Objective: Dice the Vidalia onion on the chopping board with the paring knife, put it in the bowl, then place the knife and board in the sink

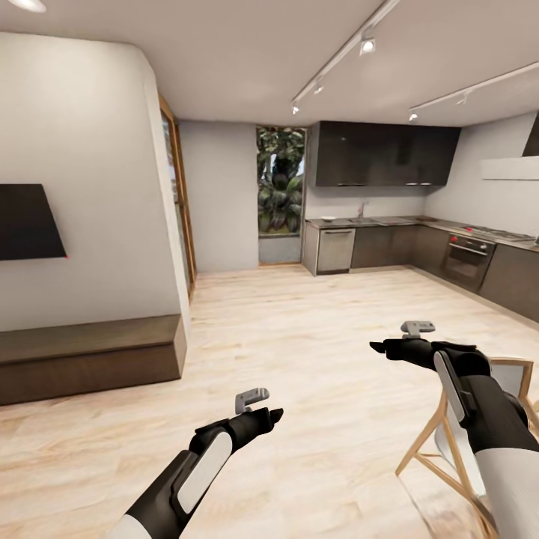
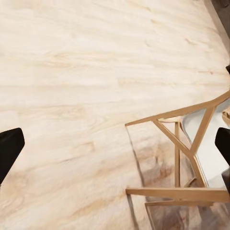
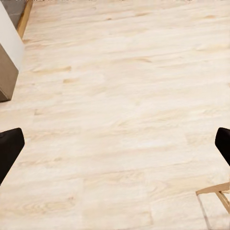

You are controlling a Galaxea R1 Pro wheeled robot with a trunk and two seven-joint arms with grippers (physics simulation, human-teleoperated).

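**A:** What stands between the robot and the kitchen?

**B:** A broad run of pale wood floor point(image 1: 314, 352). At 4 o'clock in the head view a light wooden chair point(image 1: 479, 419) sits partly behind the right arm; the left wrist view looks down on the chair's frame and pale seat. At 9 o'clock a grey wall carries a dark flat screen point(image 1: 26, 222) above a low brown bench point(image 1: 90, 358).

**A:** And the task's things?

**B:** Far off, at about 1 o'clock. The countertop point(image 1: 419, 221) runs along the back wall under dark upper cabinets point(image 1: 385, 153), turning the corner past a built-in oven point(image 1: 466, 260). A thin tap marks the sink point(image 1: 361, 220). The onion, board, knife and bowl are too small to pick out at this range.

**A:** Any writing?

**B:** None that can be read.

**A:** The hands?

**B:** Both hang over bare floor, well apart from the countertop. The left hand point(image 1: 273, 415) sits at 6 o'clock, the right hand point(image 1: 378, 346) at 4 o'clock. In each wrist view the black fingertips point(image 2: 9, 148) stand at opposite edges, spread wide, grasping nothing; the right hand's fingertips point(image 3: 9, 148) likewise.
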